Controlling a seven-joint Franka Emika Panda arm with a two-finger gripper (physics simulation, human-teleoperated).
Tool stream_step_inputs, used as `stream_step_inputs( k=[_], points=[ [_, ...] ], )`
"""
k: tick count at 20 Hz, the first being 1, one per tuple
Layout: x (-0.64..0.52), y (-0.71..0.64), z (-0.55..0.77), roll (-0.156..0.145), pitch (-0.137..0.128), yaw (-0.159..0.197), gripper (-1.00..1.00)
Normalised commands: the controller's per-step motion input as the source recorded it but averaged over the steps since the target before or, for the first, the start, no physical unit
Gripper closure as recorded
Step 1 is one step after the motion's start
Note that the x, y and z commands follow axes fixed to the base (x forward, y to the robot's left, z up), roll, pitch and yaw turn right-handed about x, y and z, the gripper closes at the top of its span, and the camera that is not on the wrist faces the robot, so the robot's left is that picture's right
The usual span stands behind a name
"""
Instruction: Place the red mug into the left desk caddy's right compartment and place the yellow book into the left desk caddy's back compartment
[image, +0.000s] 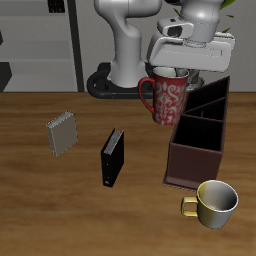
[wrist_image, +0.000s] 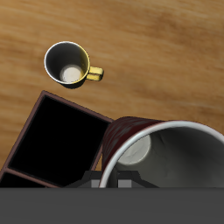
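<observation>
I saw even, soft light from above on the wooden surface (image: 60, 210), with no glare. The black book (image: 113, 157) and yellow-gold mug (image: 214, 203) cast no visible shadows. The caddy (wrist_image: 57, 140) interior rendered pure black. Both renders were low-resolution, slightly soft, undistorted.

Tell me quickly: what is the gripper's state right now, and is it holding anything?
Gripper: closed on the rim of the red mug, holding it lifted above the table beside the left desk caddy.
</observation>
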Motion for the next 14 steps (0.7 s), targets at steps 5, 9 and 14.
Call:
stream_step_inputs(
  k=[5,9,14],
  points=[
    [0.03,0.42,-0.13,0.052,0.040,-0.026,1.00],
    [0.09,0.29,-0.05,0.027,0.029,-0.073,1.00],
    [0.08,0.30,-0.19,0.028,0.040,-0.015,1.00]
  ],
)
